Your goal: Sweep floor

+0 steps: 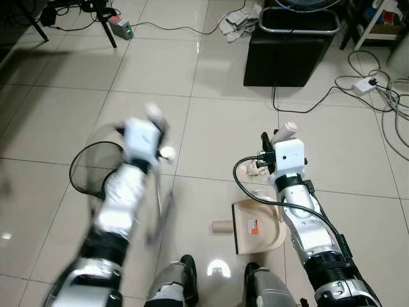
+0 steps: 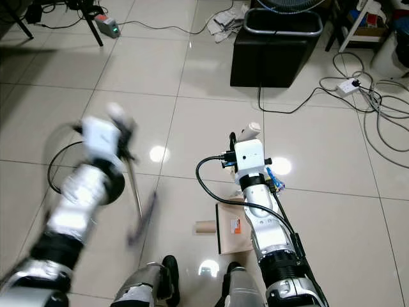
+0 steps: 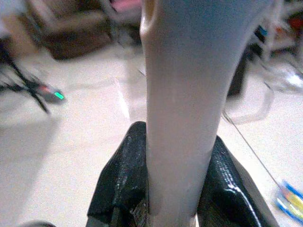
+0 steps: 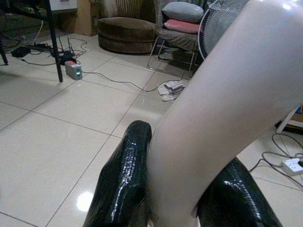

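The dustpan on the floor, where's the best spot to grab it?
Grab the dustpan by its long pale handle, coming from above. The handle stands up from the flat pan, which rests on the tiles. The right gripper already holds it that way, one black finger on each side of the handle.

Two silver arms with black joint bands and white boxy wrist housings; a black cable (image 1: 246,185) loops along the right arm; glossy black gripper fingers (image 4: 124,179)
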Robot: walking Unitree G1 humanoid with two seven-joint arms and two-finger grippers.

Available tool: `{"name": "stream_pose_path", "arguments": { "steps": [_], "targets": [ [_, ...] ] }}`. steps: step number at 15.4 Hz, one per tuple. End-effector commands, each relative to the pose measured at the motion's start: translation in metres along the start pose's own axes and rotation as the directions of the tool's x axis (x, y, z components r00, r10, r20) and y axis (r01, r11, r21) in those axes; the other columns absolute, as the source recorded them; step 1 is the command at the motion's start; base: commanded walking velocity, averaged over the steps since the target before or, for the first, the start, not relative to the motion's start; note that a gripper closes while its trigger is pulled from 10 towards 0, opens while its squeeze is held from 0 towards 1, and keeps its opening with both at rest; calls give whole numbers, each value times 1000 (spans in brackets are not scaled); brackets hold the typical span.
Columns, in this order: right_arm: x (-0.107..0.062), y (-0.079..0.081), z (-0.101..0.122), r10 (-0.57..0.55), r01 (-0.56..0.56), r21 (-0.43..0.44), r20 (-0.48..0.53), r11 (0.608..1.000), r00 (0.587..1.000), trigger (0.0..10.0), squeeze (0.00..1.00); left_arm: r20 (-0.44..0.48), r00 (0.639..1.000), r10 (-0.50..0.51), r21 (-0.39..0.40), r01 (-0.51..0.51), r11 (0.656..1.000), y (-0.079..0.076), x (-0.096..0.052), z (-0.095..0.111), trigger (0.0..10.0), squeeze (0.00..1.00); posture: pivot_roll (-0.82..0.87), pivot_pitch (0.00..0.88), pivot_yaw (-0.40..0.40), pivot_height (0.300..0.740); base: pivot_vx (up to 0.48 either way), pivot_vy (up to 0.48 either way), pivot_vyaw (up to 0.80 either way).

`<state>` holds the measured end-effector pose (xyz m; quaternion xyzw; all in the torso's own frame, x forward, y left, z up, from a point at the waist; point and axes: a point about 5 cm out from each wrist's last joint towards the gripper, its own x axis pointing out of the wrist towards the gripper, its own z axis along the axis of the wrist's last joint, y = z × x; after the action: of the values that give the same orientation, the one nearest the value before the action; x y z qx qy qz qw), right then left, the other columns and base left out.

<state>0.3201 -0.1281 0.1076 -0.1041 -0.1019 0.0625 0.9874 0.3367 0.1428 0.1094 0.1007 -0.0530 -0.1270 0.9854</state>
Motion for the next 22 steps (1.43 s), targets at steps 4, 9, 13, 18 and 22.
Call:
{"name": "stream_pose_path", "arguments": {
  "steps": [4,9,13,18,22],
  "targets": [
    [-6,12,-8,40,-39,23,-34,999,999,10000,0,-48,996,-79,-83,75,994,-31,-4,-20,10000,0,6,248,94,740,0,0,0],
    [-8,11,-11,40,-38,34,-50,999,998,10000,0,-10,988,-157,-390,141,910,-51,1,-14,10000,0,6,245,93,740,0,0,0],
    [-6,8,-12,25,-23,45,-57,999,998,10000,0,104,988,-110,-581,150,800,-48,8,3,10000,0,4,237,90,740,0,0,0],
    [-7,4,-14,12,-9,57,-58,998,998,10000,0,172,955,-242,-355,289,889,-33,5,16,10000,0,17,218,89,740,0,0,0],
    [-10,-3,-19,-41,48,96,-76,994,996,10000,0,214,854,-474,-169,511,843,-1,-4,38,10000,0,44,180,104,740,0,0,0]
  ]
}}
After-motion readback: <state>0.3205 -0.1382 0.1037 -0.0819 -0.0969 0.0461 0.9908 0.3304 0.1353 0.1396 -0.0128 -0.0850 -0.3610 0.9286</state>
